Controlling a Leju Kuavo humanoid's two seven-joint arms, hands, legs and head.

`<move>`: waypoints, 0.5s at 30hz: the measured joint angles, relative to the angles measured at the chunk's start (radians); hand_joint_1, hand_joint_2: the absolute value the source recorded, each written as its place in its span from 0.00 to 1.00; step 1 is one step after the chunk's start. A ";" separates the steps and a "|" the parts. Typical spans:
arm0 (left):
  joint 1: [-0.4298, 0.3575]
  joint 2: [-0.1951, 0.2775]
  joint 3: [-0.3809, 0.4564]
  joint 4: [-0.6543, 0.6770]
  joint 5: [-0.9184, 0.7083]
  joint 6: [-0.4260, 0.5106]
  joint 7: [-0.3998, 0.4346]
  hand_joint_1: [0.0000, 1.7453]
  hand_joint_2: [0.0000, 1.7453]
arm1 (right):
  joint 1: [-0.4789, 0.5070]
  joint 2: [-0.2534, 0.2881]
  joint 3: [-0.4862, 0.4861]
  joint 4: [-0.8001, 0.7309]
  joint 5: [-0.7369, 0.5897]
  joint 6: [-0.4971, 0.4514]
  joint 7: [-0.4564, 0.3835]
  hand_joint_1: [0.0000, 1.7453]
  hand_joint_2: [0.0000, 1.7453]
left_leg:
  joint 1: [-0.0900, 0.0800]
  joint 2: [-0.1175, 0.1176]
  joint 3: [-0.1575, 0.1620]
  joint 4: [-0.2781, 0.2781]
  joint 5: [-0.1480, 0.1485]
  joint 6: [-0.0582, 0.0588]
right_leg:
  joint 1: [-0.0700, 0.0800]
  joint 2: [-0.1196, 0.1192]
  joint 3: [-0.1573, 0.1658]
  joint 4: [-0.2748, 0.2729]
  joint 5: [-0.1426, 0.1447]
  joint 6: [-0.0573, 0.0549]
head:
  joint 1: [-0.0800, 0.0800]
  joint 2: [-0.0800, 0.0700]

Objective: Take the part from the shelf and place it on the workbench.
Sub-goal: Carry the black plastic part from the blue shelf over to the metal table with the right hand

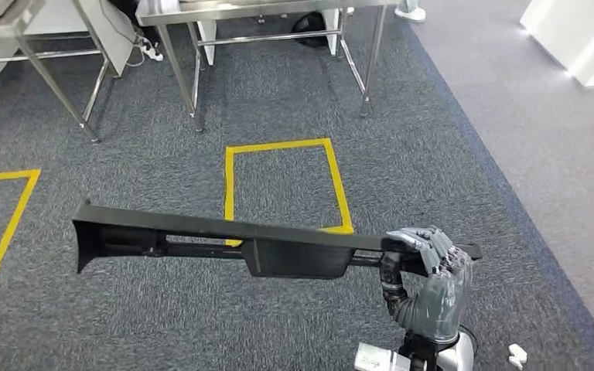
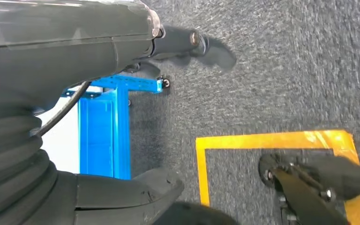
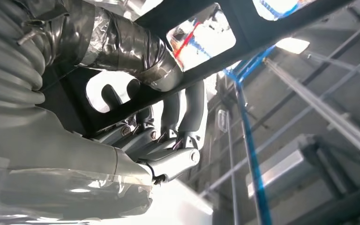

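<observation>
- Your right hand sits closest to the head camera, at the lower right: grey ribbed cover, grey fingers wrapped over the right end of the part, which it holds out over the floor. In the right wrist view the same hand shows a tape-wrapped thumb and metal-linked fingers hooked around the part's black frame.
- You see the carpet as the largest surface, a dark blue-grey, coarse, speckled weave; a paler, smoother strip of flooring borders it on the right.
- You have the part as a long, flat, matt black bar, lying roughly level across the picture, with a flared bracket at its left end and a boxy block under its middle. It hangs above the carpet, well apart from the tables.
- Two steel-legged tables stand at the far edge, with thin shiny tube legs and crossbars.
- Yellow tape marks a rectangular outline on the carpet behind the part; another yellow outline lies to the left.
- Your left hand hangs over the carpet beside a blue metal frame; you see a smooth dark shell and one straight finger, nothing held, but whether it is spread or curled I cannot tell.
- One small white scrap lies on the carpet near your right arm.
</observation>
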 joint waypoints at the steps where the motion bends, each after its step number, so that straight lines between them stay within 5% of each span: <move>1: -0.001 -0.002 0.000 0.000 0.000 0.000 -0.001 0.00 1.00 | 0.000 0.000 -0.001 -0.001 0.000 0.000 0.000 1.00 1.00 | 0.002 0.007 0.004 -0.002 -0.003 -0.005 | 0.001 0.013 -0.004 0.005 -0.004 -0.013 | -0.001 0.000; 4: -0.003 -0.005 0.000 0.000 -0.002 0.000 -0.002 0.00 1.00 | 0.001 0.000 -0.002 -0.001 0.000 0.000 0.000 1.00 1.00 | 0.008 -0.017 -0.011 0.052 -0.050 -0.006 | 0.005 0.040 -0.005 0.004 -0.005 -0.038 | -0.002 0.000; 7: -0.001 -0.005 0.000 0.000 -0.002 0.000 -0.002 0.00 1.00 | 0.000 0.001 -0.002 -0.001 0.000 0.000 -0.001 1.00 1.00 | -0.007 -0.053 -0.123 0.268 -0.149 0.015 | 0.020 0.069 -0.004 0.003 -0.005 -0.055 | -0.002 0.000; 8: 0.000 -0.005 0.000 0.000 -0.002 0.000 -0.002 0.00 1.00 | 0.001 0.001 -0.002 -0.001 0.001 0.000 -0.001 1.00 1.00 | -0.014 -0.056 -0.154 0.316 -0.155 0.024 | 0.027 0.082 -0.003 0.003 -0.006 -0.058 | -0.002 0.000; 10: 0.002 -0.005 0.000 0.000 -0.002 0.000 -0.002 0.00 1.00 | 0.001 0.001 -0.002 -0.001 0.001 0.000 -0.001 1.00 1.00 | -0.029 -0.064 -0.162 0.292 -0.103 0.050 | 0.041 0.111 0.002 0.003 -0.007 -0.061 | -0.002 0.000; 13: 0.003 -0.002 0.000 0.000 -0.002 0.000 -0.002 0.00 1.00 | 0.000 0.001 -0.002 -0.001 0.001 0.000 -0.001 1.00 1.00 | -0.049 -0.131 -0.102 0.113 0.007 0.100 | 0.051 0.149 0.008 0.004 -0.006 -0.061 | -0.001 0.000; 15: 0.002 0.000 0.000 0.000 -0.002 0.000 -0.002 0.00 1.00 | 0.000 0.002 -0.003 -0.001 0.001 0.000 -0.001 1.00 1.00 | -0.055 -0.157 -0.088 0.069 0.021 0.113 | 0.045 0.171 0.004 0.002 -0.002 -0.053 | -0.001 0.000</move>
